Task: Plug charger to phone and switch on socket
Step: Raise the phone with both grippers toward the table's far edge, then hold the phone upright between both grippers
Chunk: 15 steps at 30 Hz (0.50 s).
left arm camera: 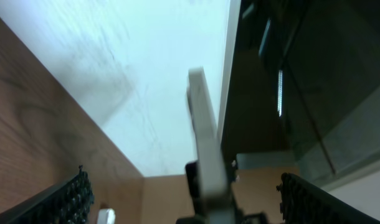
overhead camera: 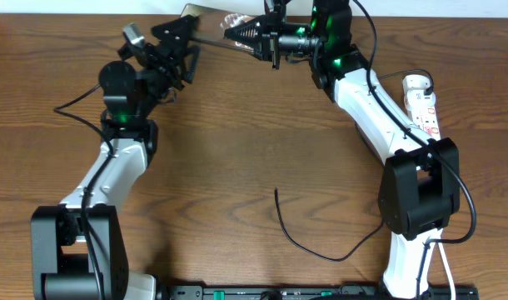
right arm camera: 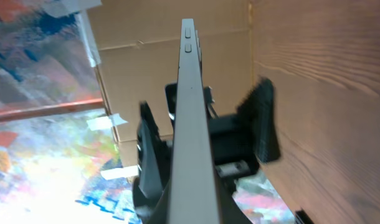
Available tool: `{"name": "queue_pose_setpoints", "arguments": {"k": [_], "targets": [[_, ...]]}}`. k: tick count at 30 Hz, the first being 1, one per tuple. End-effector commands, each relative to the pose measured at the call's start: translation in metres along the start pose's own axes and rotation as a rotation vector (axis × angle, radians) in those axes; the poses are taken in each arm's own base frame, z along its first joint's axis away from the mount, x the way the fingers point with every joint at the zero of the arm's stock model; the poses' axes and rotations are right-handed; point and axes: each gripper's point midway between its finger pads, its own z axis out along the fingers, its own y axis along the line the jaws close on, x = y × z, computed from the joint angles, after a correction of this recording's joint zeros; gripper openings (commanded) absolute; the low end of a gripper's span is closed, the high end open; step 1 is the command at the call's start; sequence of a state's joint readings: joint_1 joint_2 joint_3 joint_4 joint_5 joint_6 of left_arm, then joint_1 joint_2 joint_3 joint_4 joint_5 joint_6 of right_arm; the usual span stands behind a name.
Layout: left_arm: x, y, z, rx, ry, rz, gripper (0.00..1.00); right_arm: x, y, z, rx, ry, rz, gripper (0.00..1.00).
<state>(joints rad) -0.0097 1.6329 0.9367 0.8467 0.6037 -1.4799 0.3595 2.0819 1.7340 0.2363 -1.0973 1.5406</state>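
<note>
The phone [overhead camera: 208, 25] is held on edge above the table's far side, with my right gripper [overhead camera: 237, 33] shut on its right end. In the right wrist view the phone [right arm camera: 190, 112] runs edge-on straight away from that gripper [right arm camera: 190, 208]. My left gripper [overhead camera: 181, 42] stands open around the phone's other end. In the left wrist view the phone [left arm camera: 205, 143] stands between its spread fingers [left arm camera: 71, 199] without touching them. The charger [overhead camera: 308, 246] lies as a loose black cable on the table's near middle, its tip free. The white socket [overhead camera: 422, 100] lies at the right edge.
A white wall [right arm camera: 152, 56] stands behind the table's far edge. A white cord [overhead camera: 447, 267] hangs by the right arm's base. A black rail [overhead camera: 304, 292] runs along the front edge. Bare wood [overhead camera: 237, 142] lies between the two arms.
</note>
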Motion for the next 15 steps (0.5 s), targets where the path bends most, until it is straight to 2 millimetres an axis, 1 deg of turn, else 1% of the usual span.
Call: {"name": "queue_pose_setpoints", "arguments": {"k": [1, 6, 11, 15], "targets": [[-0.012, -0.009, -0.007, 0.026, -0.015, -0.048, 0.92, 0.014, 0.005, 0.004, 0.004, 0.059, -0.079, 0.01], [-0.011, -0.01, -0.007, 0.031, -0.003, -0.048, 0.92, 0.025, -0.008, 0.013, 0.041, 0.088, -0.096, 0.01], [-0.011, -0.01, -0.007, 0.03, 0.0, -0.052, 0.93, 0.035, -0.01, 0.023, 0.045, 0.114, -0.116, 0.01], [-0.011, -0.007, -0.007, 0.021, -0.001, -0.112, 0.92, 0.044, -0.01, 0.031, 0.044, 0.135, -0.148, 0.02]]}}
